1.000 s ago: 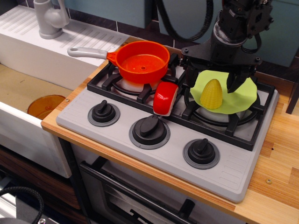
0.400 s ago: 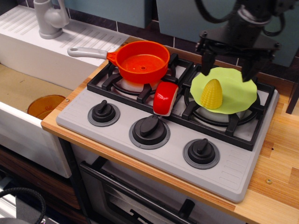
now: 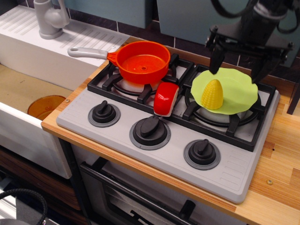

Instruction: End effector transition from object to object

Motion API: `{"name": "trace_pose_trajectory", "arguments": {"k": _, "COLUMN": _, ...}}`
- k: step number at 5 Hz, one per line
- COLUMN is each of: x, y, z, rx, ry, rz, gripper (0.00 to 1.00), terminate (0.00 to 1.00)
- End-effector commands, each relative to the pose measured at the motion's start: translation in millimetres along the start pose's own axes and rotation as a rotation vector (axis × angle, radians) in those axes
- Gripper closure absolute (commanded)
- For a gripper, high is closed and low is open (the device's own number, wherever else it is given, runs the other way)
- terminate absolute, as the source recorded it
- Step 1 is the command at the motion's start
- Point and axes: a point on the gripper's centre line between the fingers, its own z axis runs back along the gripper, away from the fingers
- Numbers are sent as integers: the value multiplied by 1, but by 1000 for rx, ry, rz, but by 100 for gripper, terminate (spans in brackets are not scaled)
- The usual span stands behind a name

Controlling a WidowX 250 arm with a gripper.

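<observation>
If the gripper (image 3: 238,65) drops too low on its way across, a finger could clip the corn (image 3: 212,94) or drag the green plate (image 3: 241,91) off its burner. It hangs spread and empty above the plate's far edge, with the corn nearer the front.

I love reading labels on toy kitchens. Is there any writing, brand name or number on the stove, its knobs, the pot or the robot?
None can be read.
Grey toy stove panel: no print.
Three black round knobs: no markings visible.
Orange plastic pot: plain.
Black metal gripper: no label visible.
</observation>
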Motion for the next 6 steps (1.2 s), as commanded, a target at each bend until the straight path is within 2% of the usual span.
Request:
{"name": "trace_pose_trajectory", "arguments": {"k": 1, "x": 12, "y": 40, "z": 37, "rx": -81, "ry": -89, "rz": -33, "gripper": 0, "terminate": 0}}
{"name": "trace_pose_trajectory", "arguments": {"k": 2, "x": 15, "y": 50, "z": 37, "rx": -60, "ry": -88, "rz": -52, "gripper": 0, "terminate": 0}}
{"name": "trace_pose_trajectory", "arguments": {"k": 5, "x": 13, "y": 76, "z": 8, "rx": -100, "ry": -125, "rz": -77, "gripper": 0, "terminate": 0}}
{"name": "trace_pose_trajectory", "arguments": {"k": 6, "x": 5, "y": 86, "z": -12, "rx": -128, "ry": -154, "rz": -75, "gripper": 0, "terminate": 0}}
